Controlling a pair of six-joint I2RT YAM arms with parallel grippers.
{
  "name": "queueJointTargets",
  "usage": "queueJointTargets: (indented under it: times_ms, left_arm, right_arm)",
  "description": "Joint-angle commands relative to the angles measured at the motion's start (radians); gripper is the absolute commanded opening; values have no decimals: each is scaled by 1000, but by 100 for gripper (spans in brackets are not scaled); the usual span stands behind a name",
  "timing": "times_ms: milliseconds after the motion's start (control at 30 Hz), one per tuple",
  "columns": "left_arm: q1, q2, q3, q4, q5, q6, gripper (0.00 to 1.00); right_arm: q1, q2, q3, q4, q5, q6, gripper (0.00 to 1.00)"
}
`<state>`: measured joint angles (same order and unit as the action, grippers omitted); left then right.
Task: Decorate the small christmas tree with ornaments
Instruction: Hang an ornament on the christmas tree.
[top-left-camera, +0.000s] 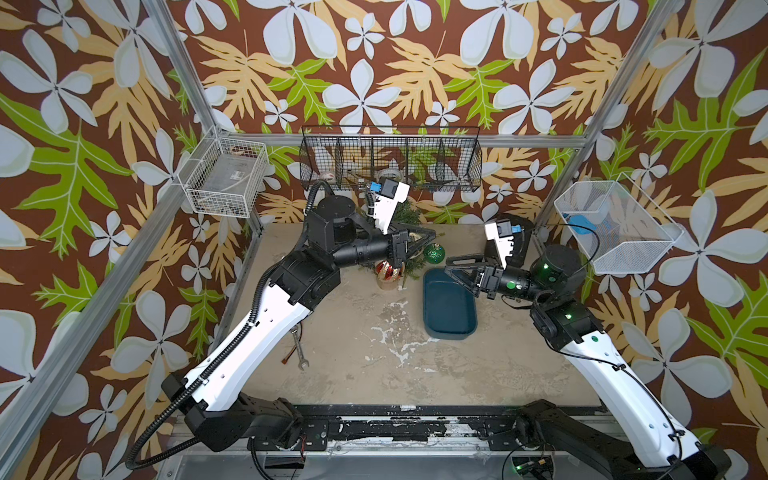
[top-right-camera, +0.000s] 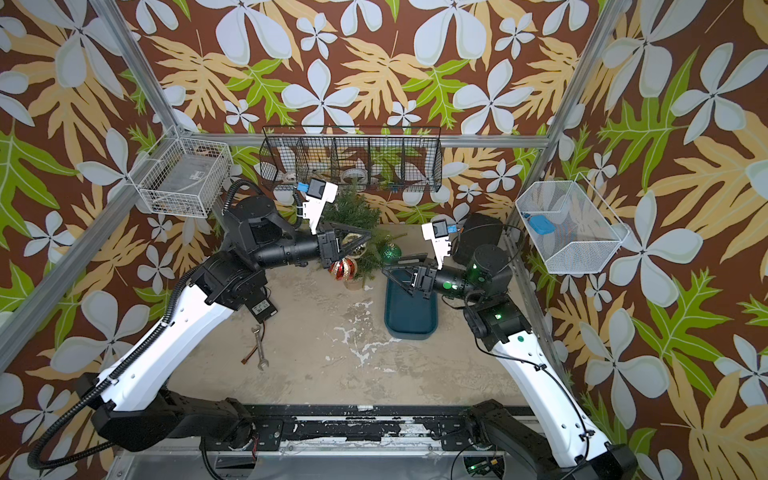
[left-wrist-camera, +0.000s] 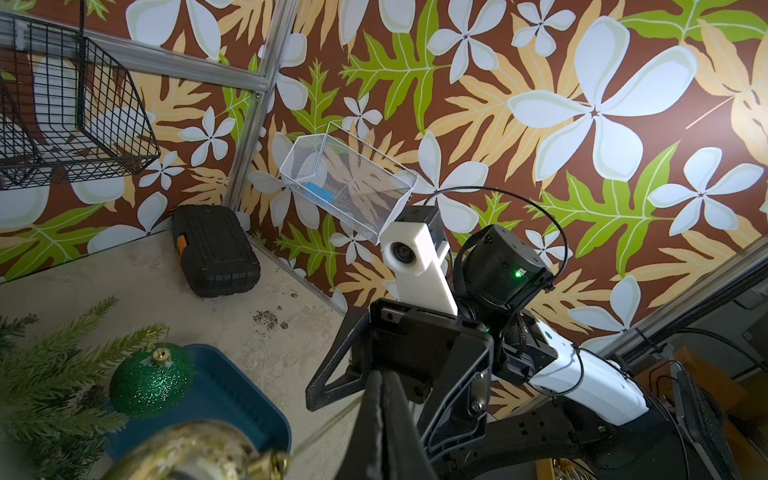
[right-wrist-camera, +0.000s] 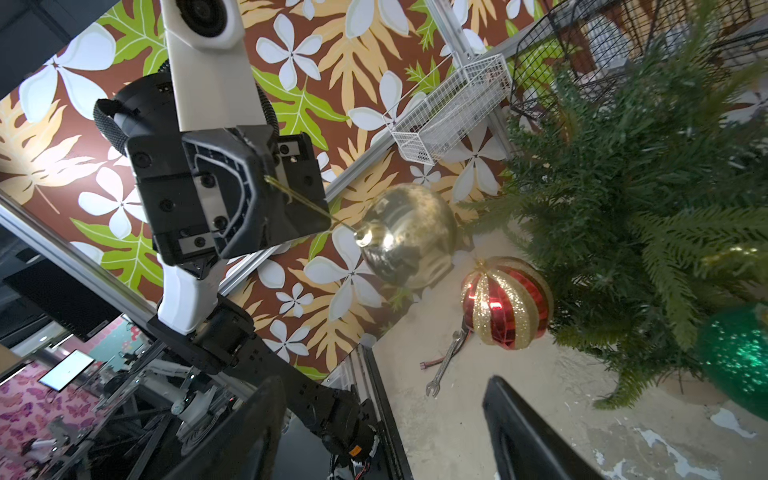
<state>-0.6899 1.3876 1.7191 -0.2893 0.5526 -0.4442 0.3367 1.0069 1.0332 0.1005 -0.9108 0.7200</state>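
Enclosure w/ floral wallpaper; worn grey table (top-left-camera: 374, 365).

**Status**
- Small christmas tree (top-right-camera: 353, 212): just past the left gripper (top-right-camera: 368, 235) tips, against the rear wall.
- Left gripper: jaws shut on the cord of the gold ornament (right-wrist-camera: 405, 235). Bauble hangs off the tips, close to the foliage, not yet on a branch.
- Right gripper (top-left-camera: 451, 266): jaws partway apart, empty. Green ornament (top-left-camera: 434, 253) is just ahead of its tips, looped on a branch. Blue tray (top-left-camera: 446, 307), empty, lies directly below it.
- Red-and-gold ornament (right-wrist-camera: 505, 301): below the left gripper, low on the tree, apparently hung.

**Step in hand (est.): hang gold ornament**
1. Pick a bare branch tip away from the other two baubles.
2. Keep the cord taut and slip the loop over the tip.
3. Lower until the branch carries the weight, then open the jaws.
4. Move slowly; the bauble will likely swing.

**Clearance**
- Black wire basket (top-left-camera: 390, 162) sits above and beyond the left gripper, so lift room is limited.
- The two grippers are near each other; pull the right one back first.
- Open table lies behind both grippers. A wrench (top-left-camera: 300, 347) lies there, near the left arm.
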Motion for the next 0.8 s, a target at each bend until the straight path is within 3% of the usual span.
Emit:
queueJointTargets:
  times_ms: [0,167,333,500,767]
  left_arm:
    - [0,8,36,-26,-6,17,0]
    - [0,29,92,-44,-17,23,0]
    - [-2,48,138,-54,-4,16,0]
    - [0,62,166,-81,-8,24,0]
    - [-1,64,173,-83,-3,15,0]
  right_arm:
    - [38,-10,-20,-1,119,-87,83]
    - [169,-110,-173,195,276,-277,88]
    - [170,-170,-252,320,353,-229,100]
    - [170,-121,-273,431,324,-161,99]
    - [169,-97,-379,757,340,-15,96]
